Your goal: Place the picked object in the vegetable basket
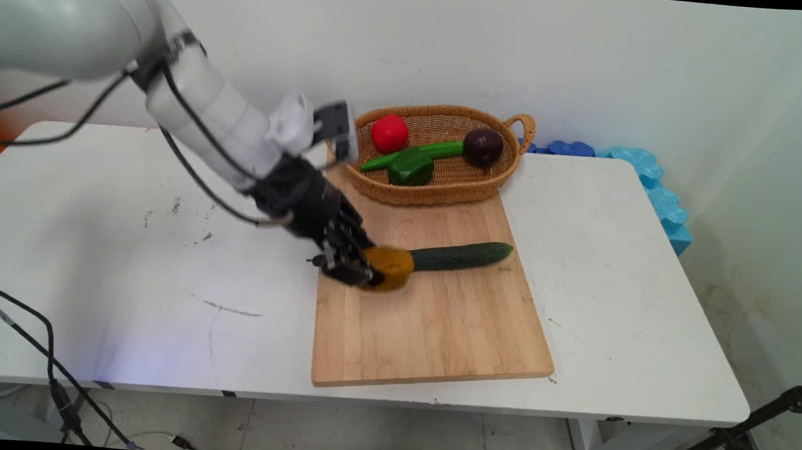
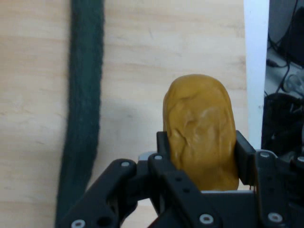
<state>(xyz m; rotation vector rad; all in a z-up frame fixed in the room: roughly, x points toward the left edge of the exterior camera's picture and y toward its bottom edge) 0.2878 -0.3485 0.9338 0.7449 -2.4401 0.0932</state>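
My gripper [image 1: 368, 268] is low over the wooden cutting board [image 1: 437, 319], shut on a yellow-brown potato [image 1: 389, 266]. In the hand view the potato [image 2: 200, 133] sits between the two fingers [image 2: 243, 159], which press on its sides. A dark green cucumber [image 1: 461, 255] lies on the board behind the potato and gripper, its ends showing on both sides. The cucumber [image 2: 83, 109] runs along the left of the hand view.
A wicker basket [image 1: 511, 169] stands at the board's far end with a red tomato [image 1: 389, 133], a green pepper [image 1: 411, 162] and a dark purple fruit [image 1: 483, 146]. Blue foam pieces [image 1: 651, 182] lie at the table's far right edge.
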